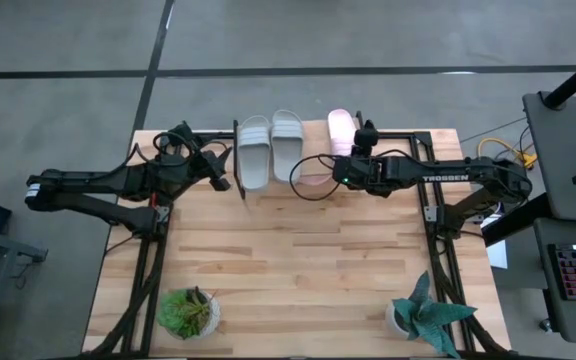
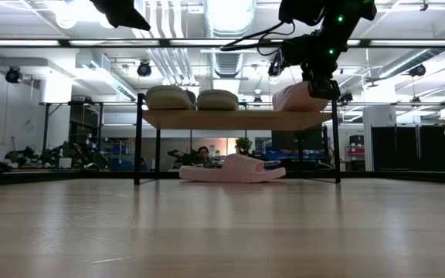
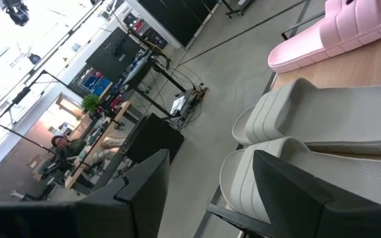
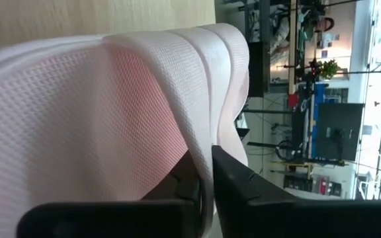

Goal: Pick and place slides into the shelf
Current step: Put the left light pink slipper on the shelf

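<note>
The shelf [image 1: 408,133] stands at the table's far edge. On its plank top lie two pale grey slides [image 1: 254,150] [image 1: 288,143] side by side, and a pink slide [image 1: 340,128] lies toward its right end. A second pink slide [image 2: 234,168] rests sole-down on the table under the shelf. My right gripper [image 1: 352,160] is shut on the upper pink slide [image 2: 300,96]. My left gripper [image 1: 218,172] hangs open near the shelf's left end, facing the grey slides [image 3: 323,125] and touching nothing. My right gripper pinches the edge of the pink slide's ribbed strap [image 4: 200,132] between its two fingers. The fingers come from the table's near side, slanting down. The slide's sole lies on the shelf's plank top [image 2: 284,117].
Two potted plants [image 1: 188,312] [image 1: 423,315] stand at the table's near edge, left and right. A black cable [image 1: 303,178] loops from the right arm in front of the shelf. The wooden table [image 1: 298,260] lies bare between the arms and the plants.
</note>
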Controlling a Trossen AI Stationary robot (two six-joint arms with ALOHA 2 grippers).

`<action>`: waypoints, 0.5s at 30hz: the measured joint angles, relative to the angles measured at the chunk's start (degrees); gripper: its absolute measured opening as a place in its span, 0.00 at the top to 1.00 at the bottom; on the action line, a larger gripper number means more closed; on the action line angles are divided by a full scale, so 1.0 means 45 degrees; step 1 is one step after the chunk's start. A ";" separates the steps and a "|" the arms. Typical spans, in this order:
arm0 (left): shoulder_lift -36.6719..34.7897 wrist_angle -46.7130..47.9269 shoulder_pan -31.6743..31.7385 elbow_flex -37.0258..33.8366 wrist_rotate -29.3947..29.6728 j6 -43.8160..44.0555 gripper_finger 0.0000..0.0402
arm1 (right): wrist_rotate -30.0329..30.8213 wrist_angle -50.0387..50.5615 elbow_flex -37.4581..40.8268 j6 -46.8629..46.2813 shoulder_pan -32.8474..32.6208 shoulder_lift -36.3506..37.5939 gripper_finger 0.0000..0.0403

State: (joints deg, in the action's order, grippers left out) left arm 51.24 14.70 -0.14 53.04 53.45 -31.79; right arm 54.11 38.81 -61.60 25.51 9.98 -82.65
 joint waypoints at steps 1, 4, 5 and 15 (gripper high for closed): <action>0.0000 0.0000 -0.0001 0.0000 0.0000 0.0000 0.49 | 0.0000 -0.0004 0.0000 0.0012 0.0000 0.0000 0.94; 0.0000 0.0000 0.0001 0.0000 0.0000 0.0000 0.49 | 0.0000 -0.0014 0.0000 0.0181 0.0000 0.0000 0.89; 0.0000 0.0000 0.0004 0.0000 0.0000 -0.0005 0.49 | -0.0012 0.0004 0.0000 0.0187 0.0000 0.0000 0.87; 0.0000 -0.0003 0.0002 0.0000 0.0000 -0.0005 0.49 | -0.0025 0.0067 -0.0408 0.0497 -0.0068 0.0000 0.65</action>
State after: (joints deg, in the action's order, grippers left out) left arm 51.24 14.69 -0.13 53.04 53.45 -31.81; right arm 54.00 39.11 -63.44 27.75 9.67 -82.65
